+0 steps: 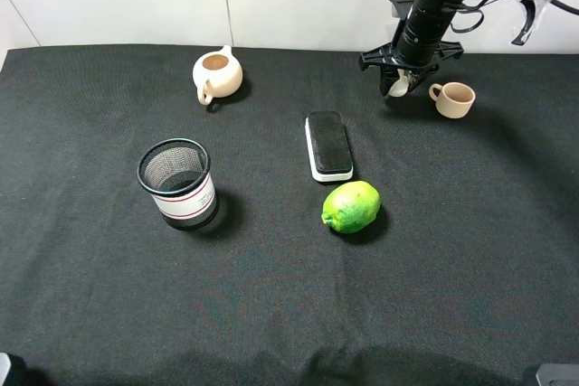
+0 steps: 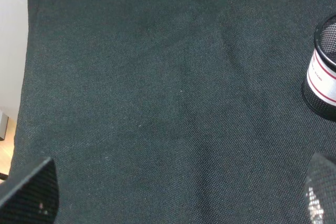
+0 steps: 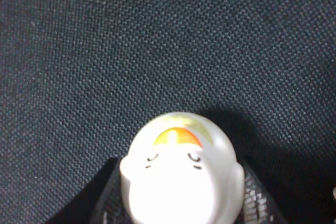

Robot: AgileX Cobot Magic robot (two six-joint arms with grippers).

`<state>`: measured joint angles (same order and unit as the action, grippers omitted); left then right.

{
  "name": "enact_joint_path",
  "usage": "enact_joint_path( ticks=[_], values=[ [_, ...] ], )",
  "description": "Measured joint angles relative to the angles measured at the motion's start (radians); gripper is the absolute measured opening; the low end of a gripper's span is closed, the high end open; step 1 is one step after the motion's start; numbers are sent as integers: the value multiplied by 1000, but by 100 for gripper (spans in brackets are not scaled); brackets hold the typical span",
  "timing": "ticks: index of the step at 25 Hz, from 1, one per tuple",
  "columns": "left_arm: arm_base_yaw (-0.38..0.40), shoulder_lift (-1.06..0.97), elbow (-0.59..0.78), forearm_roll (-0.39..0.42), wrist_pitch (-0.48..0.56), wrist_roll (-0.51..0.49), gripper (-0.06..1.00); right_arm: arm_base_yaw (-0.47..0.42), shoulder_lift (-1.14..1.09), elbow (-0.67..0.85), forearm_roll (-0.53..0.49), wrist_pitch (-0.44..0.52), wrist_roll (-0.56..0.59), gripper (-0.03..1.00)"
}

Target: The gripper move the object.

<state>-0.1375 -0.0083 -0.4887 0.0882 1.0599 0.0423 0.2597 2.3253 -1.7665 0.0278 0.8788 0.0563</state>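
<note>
The object (image 1: 398, 88) is a small cream-white round piece, held in my right gripper (image 1: 401, 81) at the back right of the black cloth, just left of the cream cup (image 1: 453, 98). The right wrist view shows the object (image 3: 181, 174) up close, with an orange patch and small dark marks, pinched between the dark fingers (image 3: 107, 200). It casts a shadow on the cloth beside it; I cannot tell whether it touches the cloth. My left gripper (image 2: 176, 190) stands open over bare cloth, with only its two fingertips (image 2: 31, 190) showing.
A cream teapot (image 1: 217, 74) without a lid sits at the back left. A black mesh holder (image 1: 178, 183) (image 2: 323, 77) stands left of centre. A black eraser block (image 1: 328, 145) and a green lime (image 1: 351, 206) lie in the middle.
</note>
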Motion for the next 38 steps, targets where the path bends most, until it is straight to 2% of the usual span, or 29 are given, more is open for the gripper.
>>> enact_joint_path(
  ticks=[5,12,15,29,38],
  values=[
    [0,0,0,0,0,0,99,-1,0,0,14,0,-13,37],
    [0,0,0,0,0,0,99,-1,0,0,38,0,-56,62],
    [0,0,0,0,0,0,99,-1,0,0,40,0,-72,67],
    [0,0,0,0,0,0,99,-1,-32,0,51,35,-83,69],
    [0,0,0,0,0,0,99,-1,-100,-1,57,131,-91,69]
  ],
)
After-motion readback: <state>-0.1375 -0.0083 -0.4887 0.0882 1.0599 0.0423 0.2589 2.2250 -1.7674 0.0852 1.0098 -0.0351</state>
